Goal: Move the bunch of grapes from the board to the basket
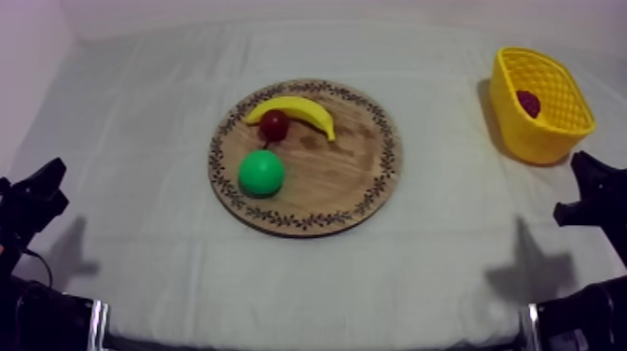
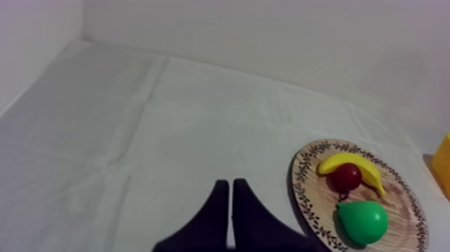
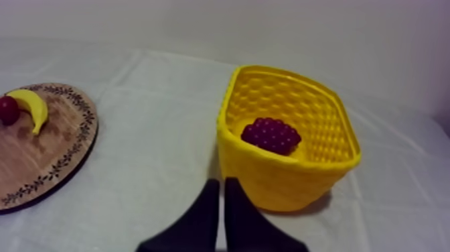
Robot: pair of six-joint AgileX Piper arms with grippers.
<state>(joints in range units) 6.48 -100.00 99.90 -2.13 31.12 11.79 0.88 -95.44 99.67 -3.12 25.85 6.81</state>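
A dark purple bunch of grapes point(image 3: 271, 135) lies inside the yellow basket point(image 3: 288, 167), which stands at the table's far right point(image 1: 541, 131); the grapes point(image 1: 529, 103) rest against the basket's inner wall. The round wooden board point(image 1: 345, 177) lies mid-table. My right gripper point(image 3: 222, 201) is shut on nothing, its fingers together just in front of the basket, and is raised at the right point(image 1: 597, 191). Raised at the left, my left gripper point(image 2: 230, 204) is also shut and empty, its fingers in a narrow wedge point(image 1: 37, 191), well apart from the board point(image 2: 395, 194).
On the board lie a banana point(image 1: 297, 111), a small red fruit point(image 1: 273, 124) and a green pear point(image 1: 261, 173). The grey-white cloth between the board and the basket is bare. A pale wall borders the table's far side.
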